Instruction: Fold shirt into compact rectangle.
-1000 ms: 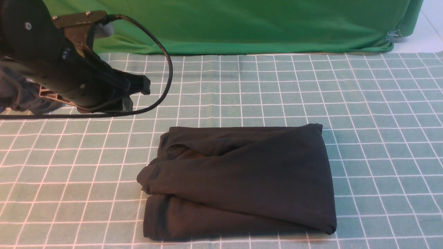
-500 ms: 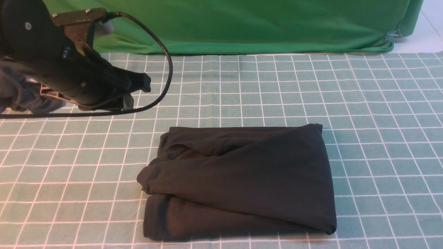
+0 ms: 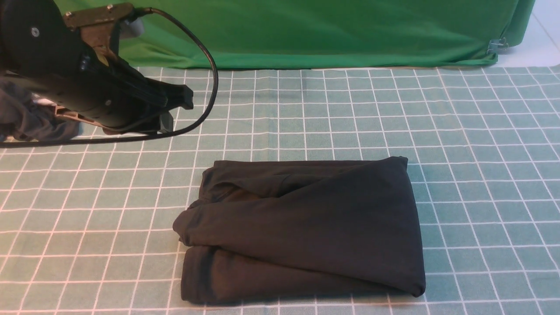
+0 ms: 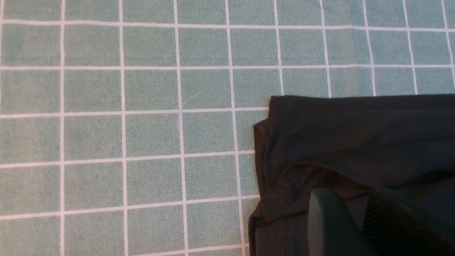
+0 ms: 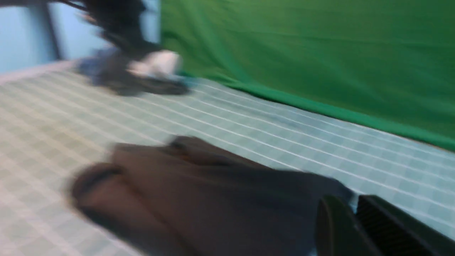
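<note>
The shirt [image 3: 302,227] lies folded into a thick black rectangle at the middle front of the checked tablecloth [image 3: 481,131], with loose folds along its left edge. My left gripper [image 3: 175,113] hangs in the air behind and to the left of it, touching nothing. In the left wrist view the shirt's hemmed corner [image 4: 320,142] lies below that gripper [image 4: 359,199], whose jaws stand a little apart and empty. The blurred right wrist view shows the shirt [image 5: 199,192] beyond my right gripper [image 5: 355,202], whose jaws are parted by a narrow slit with nothing in them. The right arm is outside the front view.
A dark grey garment [image 3: 22,118] bunched with a white cloth [image 5: 156,62] lies at the far left, behind my left arm. The arm's black cable [image 3: 212,74] loops over the table. A green backdrop [image 3: 306,30] closes off the far edge, held by a metal clip [image 3: 496,45].
My left gripper has lifted slightly and drifted away from the shirt. The shirt has not moved.
</note>
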{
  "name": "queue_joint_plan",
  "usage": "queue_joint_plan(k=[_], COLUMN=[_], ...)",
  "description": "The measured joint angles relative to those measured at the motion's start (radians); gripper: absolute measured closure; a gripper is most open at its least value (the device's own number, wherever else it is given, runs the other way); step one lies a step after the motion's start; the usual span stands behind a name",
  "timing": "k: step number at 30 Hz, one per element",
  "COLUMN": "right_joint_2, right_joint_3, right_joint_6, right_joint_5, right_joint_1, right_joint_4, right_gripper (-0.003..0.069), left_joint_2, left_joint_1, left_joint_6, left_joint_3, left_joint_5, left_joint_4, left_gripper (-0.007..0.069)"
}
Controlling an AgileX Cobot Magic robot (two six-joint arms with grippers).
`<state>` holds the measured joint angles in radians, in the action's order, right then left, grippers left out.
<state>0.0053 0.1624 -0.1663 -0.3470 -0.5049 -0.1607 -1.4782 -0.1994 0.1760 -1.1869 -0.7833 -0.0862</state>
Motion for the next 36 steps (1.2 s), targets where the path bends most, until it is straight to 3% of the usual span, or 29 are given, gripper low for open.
queue_joint_plan(k=[2,4,8,15,25,36], right_joint_2=[-0.003,-0.004,-0.004,-0.004,-0.004,-0.004], right_joint_3=[-0.034,-0.110,-0.168,-0.172,-0.173,-0.173], right_joint_6=[0.000,0.004,0.018,0.026,0.027,0.027], right_joint_5=[0.005,0.027,0.050,0.089,0.098,0.100], right_joint_1=[0.049,0.170,0.271,0.346,0.365,0.486], right_joint_4=[0.021,0.071,0.161,0.210,0.210,0.203], right_gripper=[0.0568,0.0565,0.0555,0.0536,0.0516,0.0496], left_joint_2=[0.000,0.000,0.000,0.000,0.051,0.255], left_joint_1=[0.000,0.000,0.000,0.000,0.000,0.000], left_joint_6=[0.000,0.000,0.000,0.000,-0.030,-0.094], left_joint_3=[0.000,0.000,0.000,0.000,0.000,0.000], left_joint_5=[0.001,0.002,0.004,0.029,0.027,-0.113], left_joint_4=[0.000,0.000,0.000,0.000,0.000,-0.001], left_gripper=[0.0500,0.0496,0.0495,0.0494,0.0493,0.0493])
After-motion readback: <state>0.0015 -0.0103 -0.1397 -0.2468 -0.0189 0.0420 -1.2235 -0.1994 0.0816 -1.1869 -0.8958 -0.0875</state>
